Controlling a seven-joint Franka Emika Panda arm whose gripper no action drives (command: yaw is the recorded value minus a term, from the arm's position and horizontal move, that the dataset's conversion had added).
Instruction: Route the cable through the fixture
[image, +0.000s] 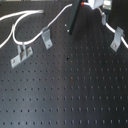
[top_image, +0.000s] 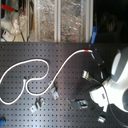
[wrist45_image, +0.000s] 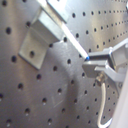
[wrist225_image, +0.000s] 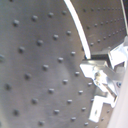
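gripper sits at the top edge of the first exterior view, toward its right; fingers mostly cropped, so can't tell if open or clamped on anything. in the first wrist view a metal finger shows w/ the cable running just past its tip, contact unclear. in the second exterior view the white arm body fills the second exterior view's right edge.

cable is a thin white cord on the black perforated board. in the second exterior view it starts at a red tape band near the arm, curves down toward the middle brackets, then loops wide to the second exterior view's left and ends near that edge. in the first exterior view it forks top left and passes over a small bracket; another strand drops from the gripper to a bracket at the first exterior view's right.

a third bracket stands left of center in the first exterior view, just beside the cable loop. lower half of the board there is bare holes, lots of free room. clear bins line the far edge in the second exterior view.
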